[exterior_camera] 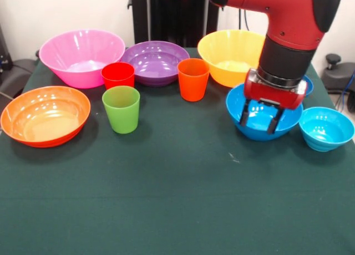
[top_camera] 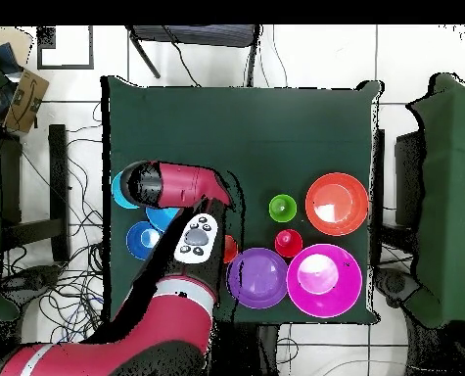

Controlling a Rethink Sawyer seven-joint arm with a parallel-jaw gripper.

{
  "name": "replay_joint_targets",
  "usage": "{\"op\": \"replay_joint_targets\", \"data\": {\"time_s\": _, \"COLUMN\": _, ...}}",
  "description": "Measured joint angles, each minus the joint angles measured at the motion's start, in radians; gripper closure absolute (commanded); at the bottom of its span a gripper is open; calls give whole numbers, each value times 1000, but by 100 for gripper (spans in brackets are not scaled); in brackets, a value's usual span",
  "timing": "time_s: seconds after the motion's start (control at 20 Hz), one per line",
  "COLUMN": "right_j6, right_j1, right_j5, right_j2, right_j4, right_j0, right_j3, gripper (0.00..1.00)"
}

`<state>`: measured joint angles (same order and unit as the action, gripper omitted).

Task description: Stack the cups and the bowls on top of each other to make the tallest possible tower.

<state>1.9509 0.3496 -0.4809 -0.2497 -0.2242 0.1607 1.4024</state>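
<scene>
Front view: the gripper (exterior_camera: 259, 117) is hanging open over the blue bowl (exterior_camera: 252, 121) at the right of the frame. It should be pinching the rim gently and lifting straight up.

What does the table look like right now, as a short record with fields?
end effector: open, over the blue bowl
cups: red cup, green cup, orange cup, all upright and apart
large bowls: pink bowl, purple bowl, yellow bowl, orange bowl
small bowl: cyan bowl
tower: nothing stacked yet
</scene>
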Motion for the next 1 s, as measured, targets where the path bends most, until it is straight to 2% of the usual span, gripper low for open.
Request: {"op": "replay_joint_targets", "data": {"time_s": 1.0, "right_j6": 17, "right_j1": 6, "right_j5": -1, "right_j2": -18, "right_j4": -17, "right_j0": -2, "right_j3": 19, "gripper": 0}}
